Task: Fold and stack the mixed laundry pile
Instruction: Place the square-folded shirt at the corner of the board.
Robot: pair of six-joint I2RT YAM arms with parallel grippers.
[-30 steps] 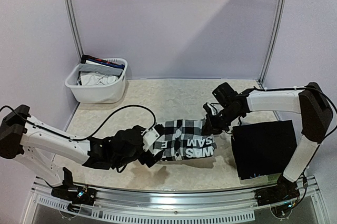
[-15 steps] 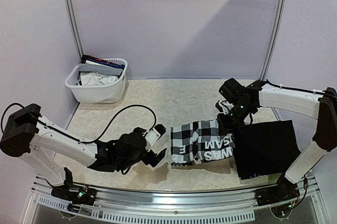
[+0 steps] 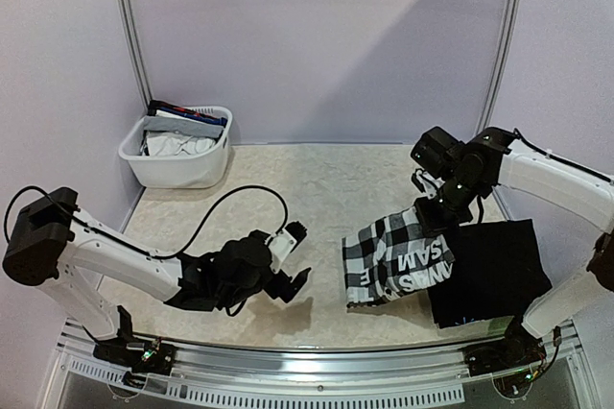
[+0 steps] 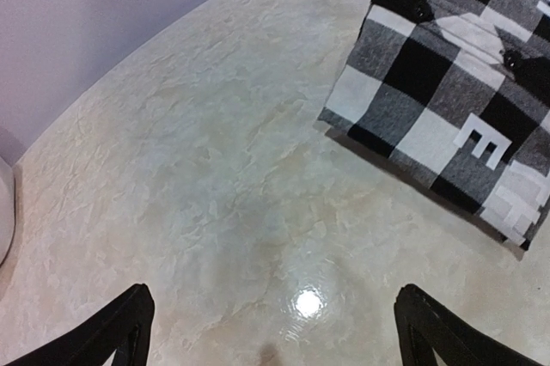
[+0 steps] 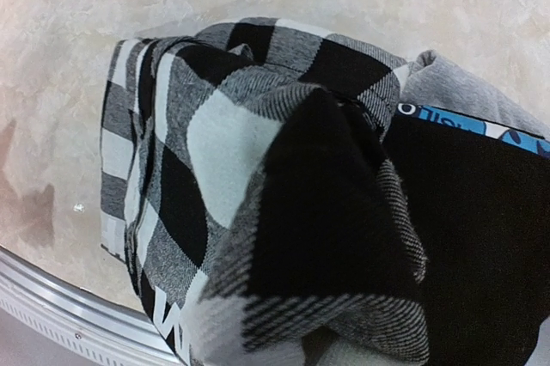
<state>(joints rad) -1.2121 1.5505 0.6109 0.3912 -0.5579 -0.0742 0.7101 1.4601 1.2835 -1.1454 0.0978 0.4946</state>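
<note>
The folded checkered shirt hangs slanted at the right of the bench. Its upper end is raised over the left edge of the folded black garment and its lower end is at or just off the surface; I cannot tell which. It looks light and limp, so the fold will likely sag or fall open wherever nothing supports it. The best hold is probably across the thick folded edge, taking all layers at once rather than one loose corner.

The right end effector is clamped on that raised end. Bunched cloth fills the right wrist view and hides the fingers. Grey and blue cloth peeks out beside the black garment.

The left end effector hovers spread wide and empty over bare bench, well apart from the shirt. More clothes wait in the white basket at the far left.
</note>
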